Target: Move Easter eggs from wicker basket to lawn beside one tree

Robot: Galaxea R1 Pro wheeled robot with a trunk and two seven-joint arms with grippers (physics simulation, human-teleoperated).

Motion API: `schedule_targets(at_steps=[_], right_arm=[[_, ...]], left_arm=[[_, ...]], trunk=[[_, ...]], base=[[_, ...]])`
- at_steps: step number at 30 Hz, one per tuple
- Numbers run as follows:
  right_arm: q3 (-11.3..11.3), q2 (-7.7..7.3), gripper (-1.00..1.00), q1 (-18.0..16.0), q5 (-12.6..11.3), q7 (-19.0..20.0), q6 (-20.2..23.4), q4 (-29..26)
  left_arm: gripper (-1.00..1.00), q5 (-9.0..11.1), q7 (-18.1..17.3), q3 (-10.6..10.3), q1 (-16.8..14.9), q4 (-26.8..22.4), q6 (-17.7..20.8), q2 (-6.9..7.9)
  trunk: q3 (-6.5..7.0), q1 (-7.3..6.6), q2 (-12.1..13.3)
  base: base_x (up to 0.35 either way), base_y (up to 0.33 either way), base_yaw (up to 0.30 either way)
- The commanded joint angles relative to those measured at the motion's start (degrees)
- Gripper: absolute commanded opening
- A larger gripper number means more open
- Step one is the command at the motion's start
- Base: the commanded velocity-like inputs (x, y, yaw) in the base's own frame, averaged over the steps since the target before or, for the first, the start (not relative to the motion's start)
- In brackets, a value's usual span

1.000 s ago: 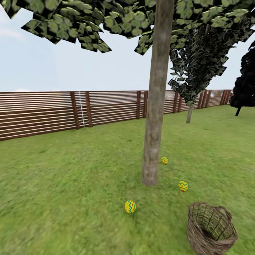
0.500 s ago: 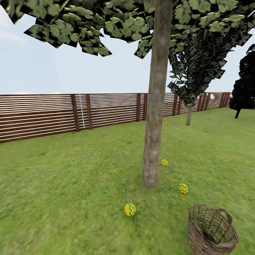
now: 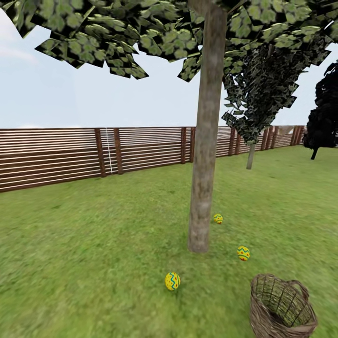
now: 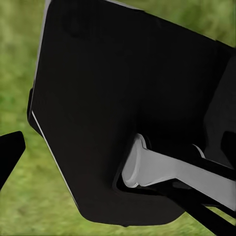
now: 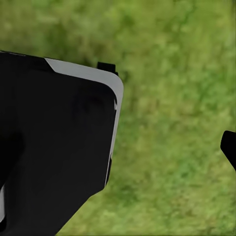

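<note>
Three Easter eggs [image 3: 172,280] lie on the lawn [image 3: 94,244] around the tree [image 3: 204,155]; wicker basket [image 3: 281,307] nearby. Both claws are open.

The lawn [image 3: 84,244] is wide and open on the left of the tree [image 3: 203,178], all the way back to the fence [image 3: 61,157]. The thick trunk stands in the middle and blocks a straight path. Three eggs lie around its foot: one in front [image 3: 172,281], one to the right [image 3: 243,253], one behind [image 3: 218,218]. The wicker basket [image 3: 281,307] sits at the near right. Grass between the eggs is free.
</note>
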Motion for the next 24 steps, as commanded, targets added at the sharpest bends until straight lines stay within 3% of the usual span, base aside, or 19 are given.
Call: schedule_targets(at_steps=[1,24], right_arm=[[-0.4,-0.05,1.00,0.0,0.6,0.1,0.1,0.1],[-0.4,0.07,1.00,0.0,0.6,0.1,0.2,0.1]], left_arm=[[1.00,0.3,-0.2,0.4,0.0,0.1,0.2,0.02],[1.00,0.1,-0.2,0.5,0.0,0.1,0.3,0.12]], trunk=[[0.06,0.02,0.0],[1.88,0.02,0.0]], base=[[0.000,0.000,0.000],[0.000,0.000,0.000]])
